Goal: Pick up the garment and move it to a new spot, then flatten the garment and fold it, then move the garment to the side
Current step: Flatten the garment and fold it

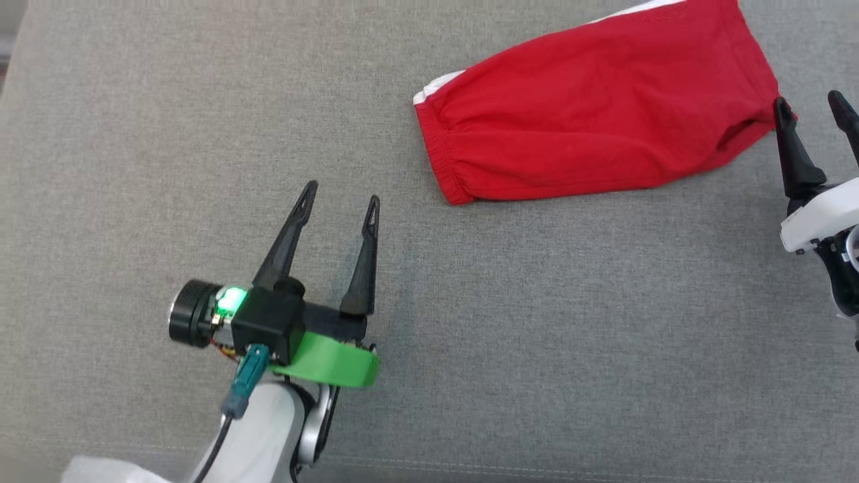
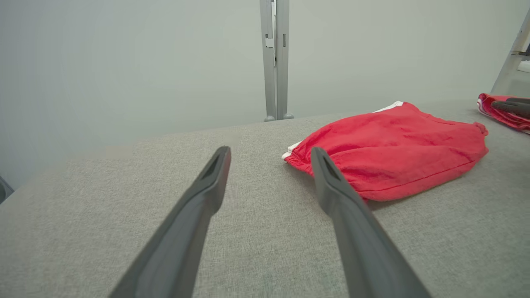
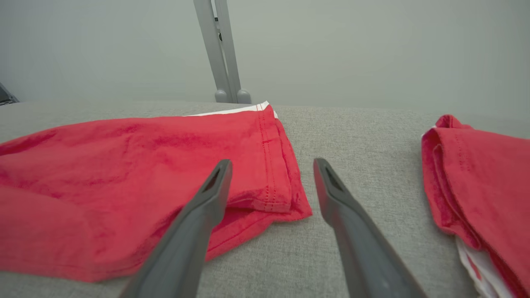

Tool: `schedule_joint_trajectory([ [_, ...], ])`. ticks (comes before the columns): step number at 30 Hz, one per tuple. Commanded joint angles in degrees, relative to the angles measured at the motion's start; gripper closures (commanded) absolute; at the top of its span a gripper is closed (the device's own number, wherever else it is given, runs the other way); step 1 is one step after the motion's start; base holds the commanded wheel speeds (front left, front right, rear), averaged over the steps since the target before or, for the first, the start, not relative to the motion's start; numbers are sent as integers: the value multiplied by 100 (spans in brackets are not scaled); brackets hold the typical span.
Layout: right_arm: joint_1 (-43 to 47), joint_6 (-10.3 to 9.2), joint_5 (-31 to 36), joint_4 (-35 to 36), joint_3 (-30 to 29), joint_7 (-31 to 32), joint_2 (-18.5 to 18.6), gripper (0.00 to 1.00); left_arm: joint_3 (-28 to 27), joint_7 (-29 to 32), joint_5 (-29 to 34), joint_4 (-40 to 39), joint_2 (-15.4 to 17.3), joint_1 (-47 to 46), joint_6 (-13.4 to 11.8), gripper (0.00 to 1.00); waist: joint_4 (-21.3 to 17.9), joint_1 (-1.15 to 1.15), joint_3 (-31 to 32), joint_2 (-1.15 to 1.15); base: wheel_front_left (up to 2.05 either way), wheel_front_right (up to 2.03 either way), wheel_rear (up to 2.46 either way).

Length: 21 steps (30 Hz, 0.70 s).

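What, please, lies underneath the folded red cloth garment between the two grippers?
The grey woven fabric surface runs under the folded red cloth garment; whatever lies beneath its middle or between its layers is covered.

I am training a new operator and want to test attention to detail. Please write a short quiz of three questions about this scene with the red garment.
1. True or false: the left gripper holds the red garment.
2. Which gripper is nearer to the garment? A) the left gripper B) the right gripper
3. Fill in: the jaws of both grippers stand ____.
Key: 1 false; 2 B; 3 open.
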<state>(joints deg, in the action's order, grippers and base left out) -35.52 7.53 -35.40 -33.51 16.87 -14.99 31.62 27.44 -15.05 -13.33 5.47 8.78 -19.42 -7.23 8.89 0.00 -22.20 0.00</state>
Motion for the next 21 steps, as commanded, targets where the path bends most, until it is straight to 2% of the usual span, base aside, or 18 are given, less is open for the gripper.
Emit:
schedule_joint_trajectory([
  [1,14,-8,-57,-143,-15,-22,-14,0,-86,-13,126,-128,-60,275,-46,0,76,0,279,0,0,0,0],
  [5,-272,-8,-214,-661,-125,275,-80,0,-276,-7,301,-534,-257,826,-37,0,257,0,386,0,0,0,0],
  [11,-919,-7,-4,-1607,-326,819,-38,0,-377,-7,533,-790,-487,1323,94,0,644,0,334,0,0,0,0],
  [21,-1710,-8,218,-2689,-260,1666,116,0,-295,-7,647,-833,-585,1217,257,0,1116,0,-19,0,0,0,0],
])
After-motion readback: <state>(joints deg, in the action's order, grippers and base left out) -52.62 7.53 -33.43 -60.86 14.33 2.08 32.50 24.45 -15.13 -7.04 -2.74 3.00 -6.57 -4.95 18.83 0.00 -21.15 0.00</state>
